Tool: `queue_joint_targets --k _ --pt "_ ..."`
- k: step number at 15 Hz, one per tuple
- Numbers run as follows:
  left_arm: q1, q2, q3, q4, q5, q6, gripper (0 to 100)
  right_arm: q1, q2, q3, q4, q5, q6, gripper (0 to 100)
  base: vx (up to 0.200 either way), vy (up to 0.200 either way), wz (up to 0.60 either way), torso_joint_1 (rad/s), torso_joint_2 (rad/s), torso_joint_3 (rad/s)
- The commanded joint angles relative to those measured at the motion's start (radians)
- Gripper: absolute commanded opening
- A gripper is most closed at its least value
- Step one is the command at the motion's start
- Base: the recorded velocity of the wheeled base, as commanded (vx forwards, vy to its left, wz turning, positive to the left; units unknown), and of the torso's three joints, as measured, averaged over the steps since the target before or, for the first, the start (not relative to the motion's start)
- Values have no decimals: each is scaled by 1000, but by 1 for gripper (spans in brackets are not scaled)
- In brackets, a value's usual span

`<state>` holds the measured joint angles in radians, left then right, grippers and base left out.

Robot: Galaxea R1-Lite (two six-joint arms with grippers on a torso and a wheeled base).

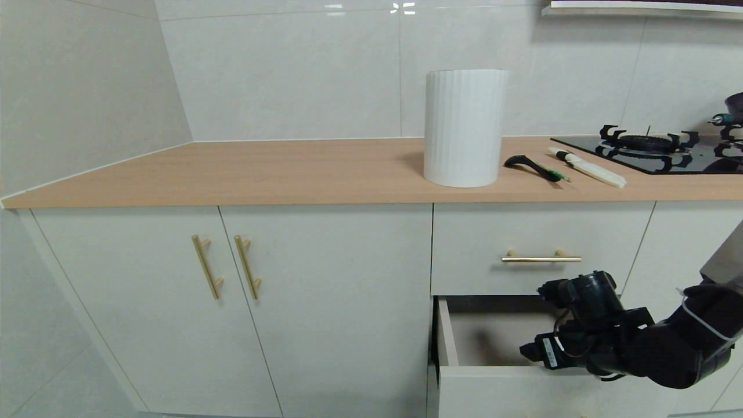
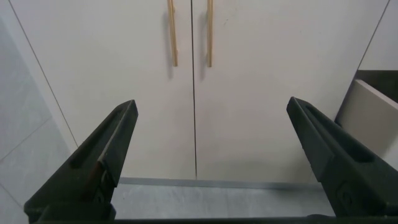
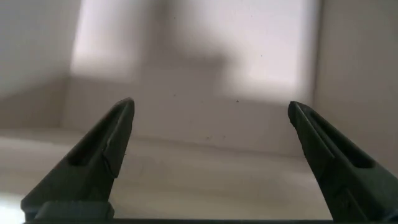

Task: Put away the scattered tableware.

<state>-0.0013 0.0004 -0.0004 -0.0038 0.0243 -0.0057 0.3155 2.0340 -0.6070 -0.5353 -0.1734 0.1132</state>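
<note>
Right pincer (image 3: 211, 109) hangs spread and empty in the open drawer (image 1: 447, 337), probably the intended stash spot, while the black utensil (image 1: 533, 166) and white knife (image 1: 586, 166) lie on the worktop (image 1: 261, 174) beside the ribbed canister (image 1: 463, 128), and the left pincer (image 2: 211, 109), also spread, faces the cupboard doors (image 2: 249, 93).

The right gripper (image 3: 210, 103) holds its two dark jaws spread wide apart, facing into a pale drawer (image 3: 205, 177). Its flat floor meets the front panel on the near side, and a side wall (image 3: 357, 62) rises beside one jaw.
</note>
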Motion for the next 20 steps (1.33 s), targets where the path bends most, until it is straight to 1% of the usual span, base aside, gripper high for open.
queue_joint_targets --k 1,2,4,7,8,9,10,16,18,19,20 --pt "0 0 0 1 0 0 100 22 -92 1 72 0 -18 100 0 0 0 0 0 0" --pt "0 0 0 -1 0 0 100 36 -123 0 143 0 -41 100 0 0 0 0 0 0" --pt "0 0 0 1 0 0 100 63 -152 1 225 0 -64 100 0 0 0 0 0 0" --pt "0 0 0 -1 0 0 100 80 -164 3 264 0 -69 100 0 0 0 0 0 0" --pt "0 0 0 -1 0 0 100 91 -199 0 345 0 -98 100 0 0 0 0 0 0" --pt "0 0 0 1 0 0 100 94 -204 0 356 0 -101 100 0 0 0 0 0 0" --pt "0 0 0 1 0 0 100 122 -245 -4 445 0 -118 100 0 0 0 0 0 0" --pt "0 0 0 1 0 0 100 189 -314 1 724 -9 -237 100 0 0 0 0 0 0" --pt "0 0 0 -1 0 0 100 201 -328 -7 749 -12 -237 100 0 0 0 0 0 0" --pt "0 0 0 -1 0 0 100 200 -337 -37 744 -12 -214 100 0 0 0 0 0 0" --pt "0 0 0 -1 0 0 100 198 -350 -65 745 -9 -156 100 0 0 0 0 0 0"
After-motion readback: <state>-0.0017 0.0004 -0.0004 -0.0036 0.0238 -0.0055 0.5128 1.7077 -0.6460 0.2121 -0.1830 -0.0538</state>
